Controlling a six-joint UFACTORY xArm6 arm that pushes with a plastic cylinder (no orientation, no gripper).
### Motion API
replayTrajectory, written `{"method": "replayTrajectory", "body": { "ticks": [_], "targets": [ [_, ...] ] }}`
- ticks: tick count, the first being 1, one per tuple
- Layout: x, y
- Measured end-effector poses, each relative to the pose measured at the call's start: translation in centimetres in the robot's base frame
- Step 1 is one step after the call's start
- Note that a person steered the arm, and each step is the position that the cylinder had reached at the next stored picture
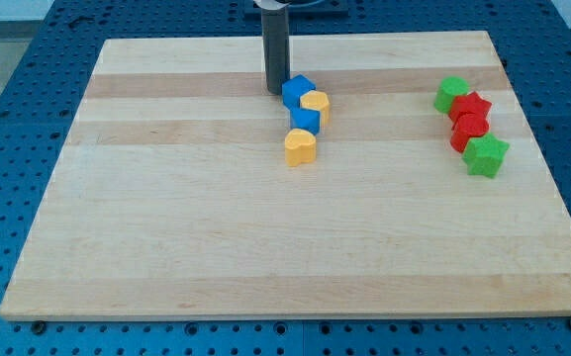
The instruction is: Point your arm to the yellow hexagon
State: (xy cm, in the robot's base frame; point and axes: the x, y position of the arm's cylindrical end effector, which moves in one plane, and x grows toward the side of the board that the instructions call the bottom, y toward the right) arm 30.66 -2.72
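Pale wood is making up the board, which is lying on a blue pegboard table and filling most of the view. My tip is standing on the board near the view's top, just left of centre, at the end of the dark upright rod; the rod is carrying no jaws, so there is nothing to be wide, narrow or holding. The tip is sitting right at the upper left edge of a blue block, touching it or very nearly so. A small yellow block is pressing against that blue one on its right; its shape is hard to make out, though it may be the hexagon. Below it a second blue block is touching it, and under that a yellow heart-like block is ending the short column. Well apart, at the view's right, a green block, two red blocks and another green block are running in a slanting line, each touching the next
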Motion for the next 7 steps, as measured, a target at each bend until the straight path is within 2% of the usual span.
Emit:
{"method": "replayTrajectory", "body": {
  "ticks": [3, 4, 5, 7],
  "targets": [
    [-2.5, 0.0],
    [-3.5, 0.9],
    [-3.7, 4.5],
    [-3.7, 5.9]
  ]
}}
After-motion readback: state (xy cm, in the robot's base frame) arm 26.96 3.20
